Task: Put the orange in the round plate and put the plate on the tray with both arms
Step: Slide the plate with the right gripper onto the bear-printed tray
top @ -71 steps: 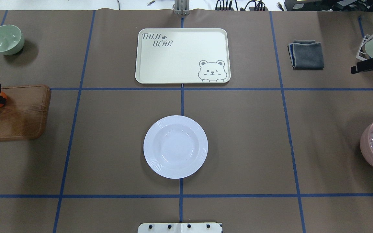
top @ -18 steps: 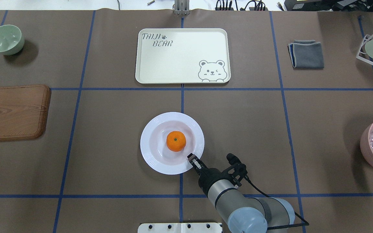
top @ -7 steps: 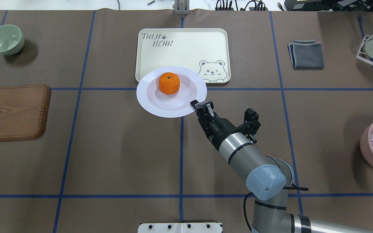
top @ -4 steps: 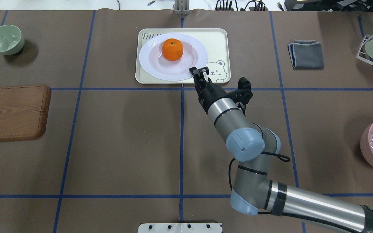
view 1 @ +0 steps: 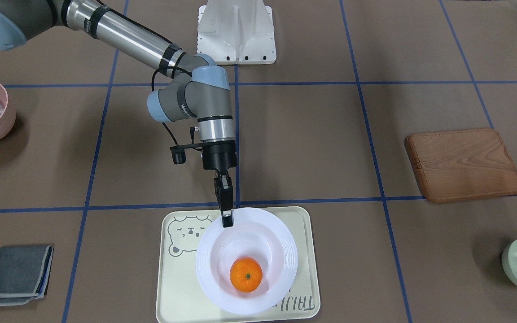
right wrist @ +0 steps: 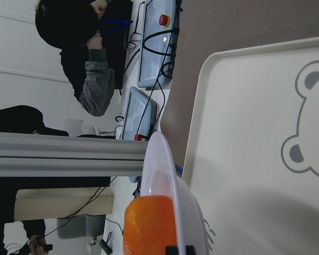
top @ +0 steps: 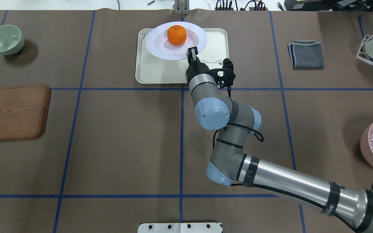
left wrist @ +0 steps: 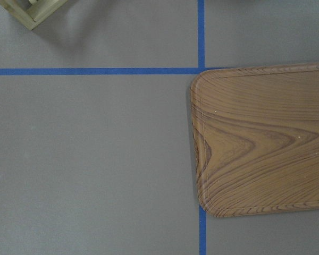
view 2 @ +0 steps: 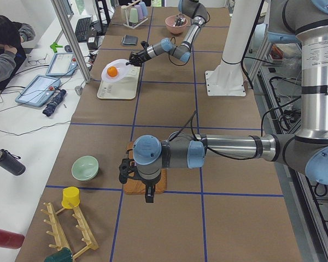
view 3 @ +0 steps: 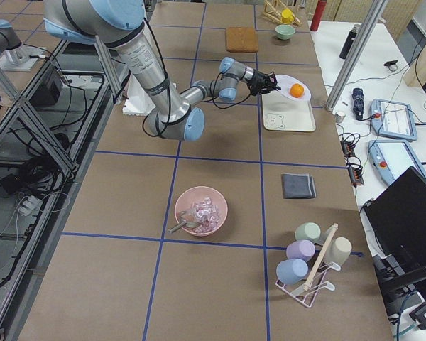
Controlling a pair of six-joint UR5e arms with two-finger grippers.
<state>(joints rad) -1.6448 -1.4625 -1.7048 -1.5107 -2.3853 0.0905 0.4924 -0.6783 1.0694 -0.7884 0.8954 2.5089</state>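
Note:
The orange [top: 176, 35] [view 1: 246, 275] lies in the deep centre of the white round plate [top: 160, 45] [view 1: 276, 242]. My right gripper [top: 191, 53] [view 1: 227, 220] is shut on the plate's rim on the robot's side. It holds the plate a little above the cream tray [top: 154, 71] [view 1: 177, 278], towards the tray's far edge. The right wrist view shows the plate [right wrist: 162, 170] edge-on over the tray [right wrist: 244, 133], with the orange [right wrist: 149, 226] in it. My left gripper [view 2: 149, 194] hangs over the wooden board, seen only in the exterior left view, and I cannot tell its state.
A wooden board [top: 11, 111] [left wrist: 260, 138] lies at the left, with a pale green bowl [top: 5, 38] beyond it. At the right are a folded grey cloth [top: 306, 54], a pink bowl [top: 372, 142] holding cutlery, and a cup rack [view 3: 309, 263]. A person [view 2: 5, 43] sits beyond the table.
The right arm has carried the plate with the orange from the table's middle onto the area above the tray, then farther towards its far edge. Its grip on the rim is unchanged.

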